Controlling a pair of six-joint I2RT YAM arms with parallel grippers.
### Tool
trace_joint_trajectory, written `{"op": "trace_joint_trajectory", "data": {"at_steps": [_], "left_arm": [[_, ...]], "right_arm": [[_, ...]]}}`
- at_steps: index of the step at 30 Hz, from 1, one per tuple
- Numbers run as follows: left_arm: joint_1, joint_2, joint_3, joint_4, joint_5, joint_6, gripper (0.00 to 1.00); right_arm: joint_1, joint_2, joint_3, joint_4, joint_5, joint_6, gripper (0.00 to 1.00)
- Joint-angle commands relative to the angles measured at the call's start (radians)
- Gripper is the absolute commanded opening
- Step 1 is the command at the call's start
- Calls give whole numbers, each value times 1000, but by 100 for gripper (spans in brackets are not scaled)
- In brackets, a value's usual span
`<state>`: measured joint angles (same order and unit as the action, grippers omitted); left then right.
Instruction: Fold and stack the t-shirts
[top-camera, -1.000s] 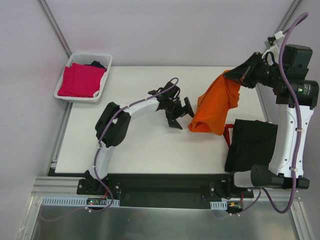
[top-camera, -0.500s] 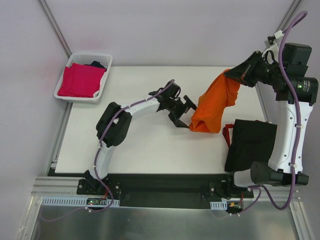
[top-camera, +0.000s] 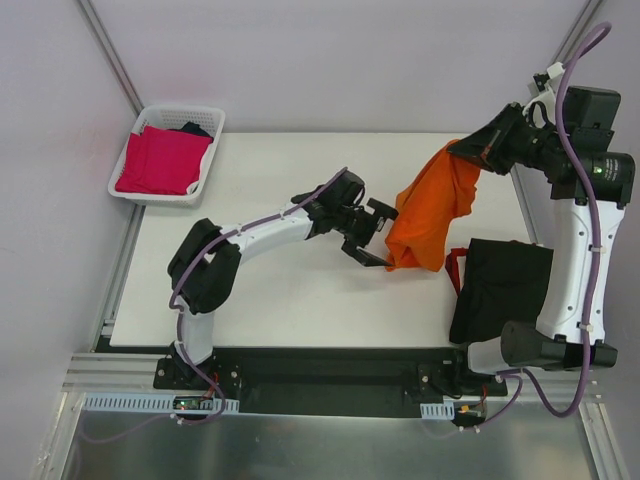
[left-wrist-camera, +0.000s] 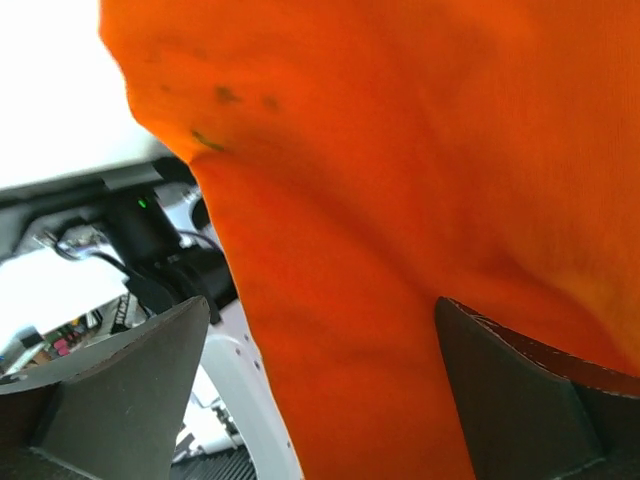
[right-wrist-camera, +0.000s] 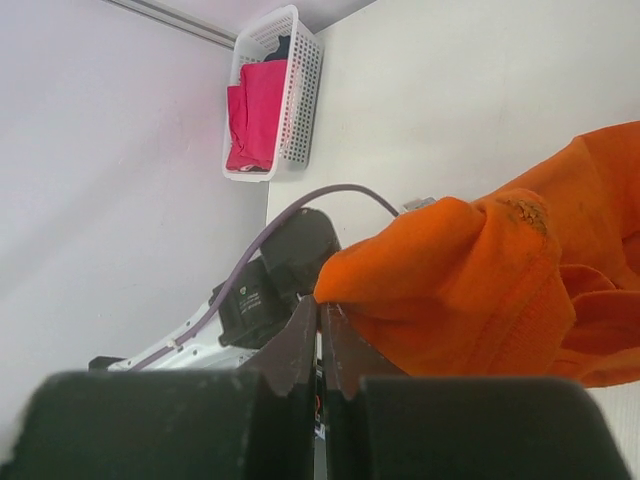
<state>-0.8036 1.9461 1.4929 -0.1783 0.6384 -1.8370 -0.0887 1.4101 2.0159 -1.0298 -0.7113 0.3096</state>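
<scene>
The orange shirt (top-camera: 432, 210) hangs from the right gripper (top-camera: 463, 149) clamped on it, its lower edge just ahead of the wide-open, empty left gripper (top-camera: 378, 235).

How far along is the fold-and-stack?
Done: a black t-shirt lies folded at the table's right. In hand: right gripper is shut on the orange t-shirt, hanging unfolded; open left gripper brackets its lower edge. Left: fold orange, plus the pink t-shirt and a dark item in the basket.
</scene>
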Motion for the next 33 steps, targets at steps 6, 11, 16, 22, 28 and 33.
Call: {"op": "trace_joint_trajectory", "data": {"at_steps": [6, 11, 16, 22, 28, 33], "left_arm": [[-72, -50, -2, 52, -26, -272, 87], [-71, -4, 50, 72, -20, -309, 86], [-57, 16, 29, 86, 27, -289, 88], [-28, 30, -10, 161, 21, -330, 88], [-13, 79, 84, 175, 14, -392, 88], [-12, 94, 124, 212, -2, -488, 88]], "right_arm": [[-9, 4, 27, 7, -1, -18, 1], [-9, -14, -8, 13, 4, -24, 1], [-9, -22, -34, 8, 24, -41, 1], [-6, 32, -71, -27, 45, -76, 1], [0, 35, -109, -16, 55, -84, 1], [3, 21, -144, -16, 64, -98, 1]]}}
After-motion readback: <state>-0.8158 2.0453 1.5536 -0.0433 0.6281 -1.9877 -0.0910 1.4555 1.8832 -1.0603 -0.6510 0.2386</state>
